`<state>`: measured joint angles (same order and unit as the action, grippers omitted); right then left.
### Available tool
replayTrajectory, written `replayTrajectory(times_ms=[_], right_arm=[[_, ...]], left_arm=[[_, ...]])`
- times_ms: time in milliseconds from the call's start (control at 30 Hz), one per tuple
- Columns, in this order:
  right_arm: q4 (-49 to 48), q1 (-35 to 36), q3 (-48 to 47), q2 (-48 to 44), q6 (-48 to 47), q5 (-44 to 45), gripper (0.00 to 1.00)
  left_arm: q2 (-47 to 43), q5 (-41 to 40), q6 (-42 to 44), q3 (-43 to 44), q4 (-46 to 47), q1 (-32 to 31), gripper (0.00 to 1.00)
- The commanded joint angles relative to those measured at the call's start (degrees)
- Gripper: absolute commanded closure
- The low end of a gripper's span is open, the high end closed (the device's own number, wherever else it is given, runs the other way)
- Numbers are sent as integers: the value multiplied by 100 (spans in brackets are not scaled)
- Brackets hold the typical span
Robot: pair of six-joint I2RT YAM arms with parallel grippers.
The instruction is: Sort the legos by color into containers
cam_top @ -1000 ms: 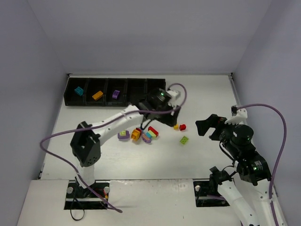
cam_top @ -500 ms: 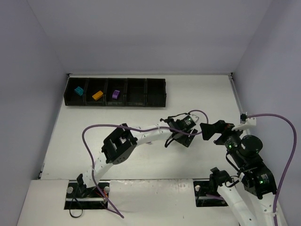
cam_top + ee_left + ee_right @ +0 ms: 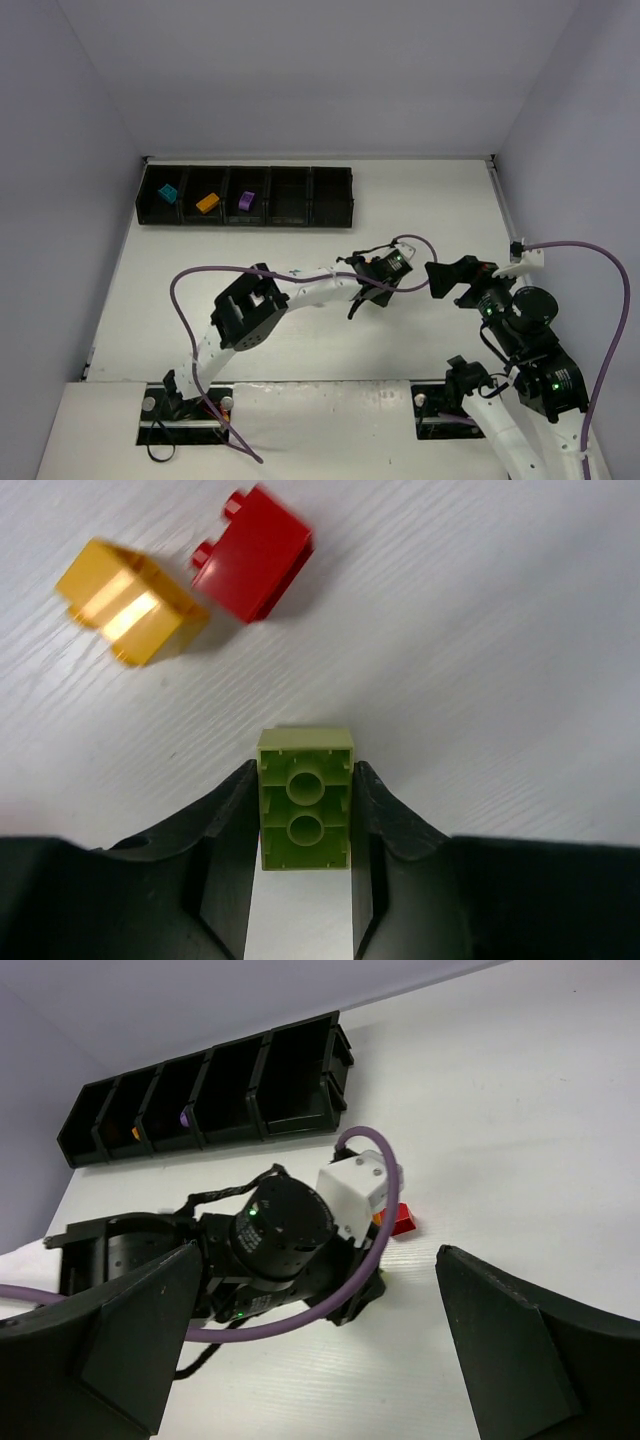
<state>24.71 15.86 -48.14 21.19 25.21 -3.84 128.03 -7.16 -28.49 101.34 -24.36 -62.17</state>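
My left gripper (image 3: 304, 776) is shut on a lime green lego (image 3: 305, 800), its hollow underside facing the camera, just above the white table. Beyond it lie an orange lego (image 3: 130, 600) and a red lego (image 3: 255, 555), loose and apart. From above, the left gripper (image 3: 358, 305) sits right of the table's centre, and its arm hides the other loose legos. The right gripper (image 3: 440, 282) is open and empty, close to the left wrist's right side. The black containers (image 3: 330, 195) line the back left, holding a teal (image 3: 168, 193), an orange (image 3: 207, 202) and a purple lego (image 3: 246, 200).
The left wrist (image 3: 280, 1235) and its purple cable (image 3: 300, 1315) fill the space between my right fingers, with the red lego (image 3: 401, 1222) just behind. The containers (image 3: 290, 1080) stand at the far left. Grey walls close in the table on three sides.
The left arm came down right of centre, then its jaws closed on the lime green lego. The right arm barely moved and stays open.
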Motion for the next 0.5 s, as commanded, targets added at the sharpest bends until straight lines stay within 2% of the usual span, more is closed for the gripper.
replayTrajectory(times_ms=[0,100,233,333,467], right_arm=[[-344,31,-257,166,-148,67,0],[-344,31,-292,245,-210,120,0],[-370,31,-301,429,-280,164,0],[-397,31,-266,588,-306,164,0],[-432,31,-257,789,-350,146,0]], left_arm=[[-962,-453,177,-263,63,222,100],[-1620,-453,300,-527,-69,723,100],[-1983,-330,625,-475,-262,1531,100],[-1852,-225,924,-107,-402,2181,100],[-1116,-32,1126,893,-753,2973,96]])
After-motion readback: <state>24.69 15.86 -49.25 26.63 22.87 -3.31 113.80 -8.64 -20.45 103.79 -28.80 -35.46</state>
